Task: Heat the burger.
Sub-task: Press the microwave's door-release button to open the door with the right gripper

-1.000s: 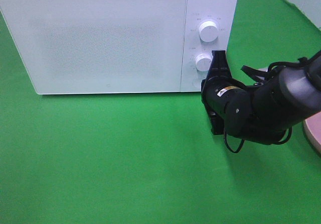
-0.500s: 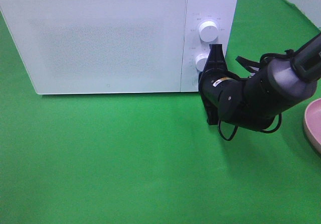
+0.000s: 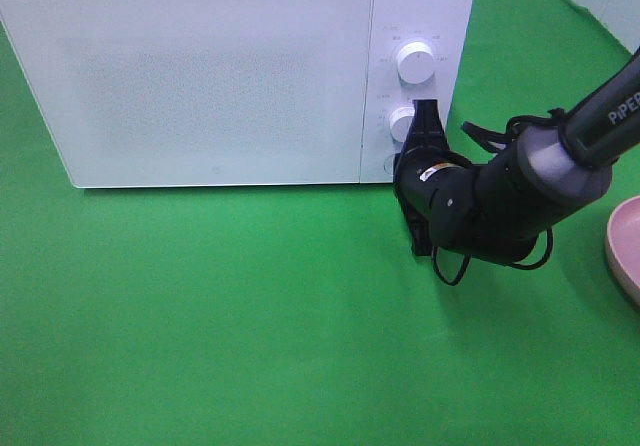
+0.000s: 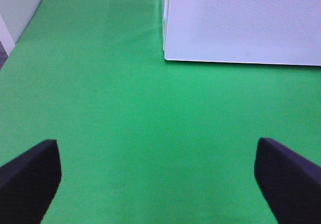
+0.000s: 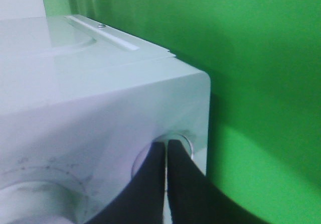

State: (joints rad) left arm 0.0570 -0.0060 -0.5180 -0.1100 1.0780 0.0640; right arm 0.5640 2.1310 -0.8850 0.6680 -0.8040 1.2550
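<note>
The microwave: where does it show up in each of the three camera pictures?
Exterior high: the microwave fills the upper left, door shut.
Left wrist: its front corner lies beyond the open left jaws.
Right wrist: its panel close up, shut right jaws at a button.
Shared landmark: the green cloth.

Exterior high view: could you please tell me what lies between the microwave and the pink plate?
The right arm lies between the microwave and the pink plate, above the green cloth, as the exterior high view shows.
</note>
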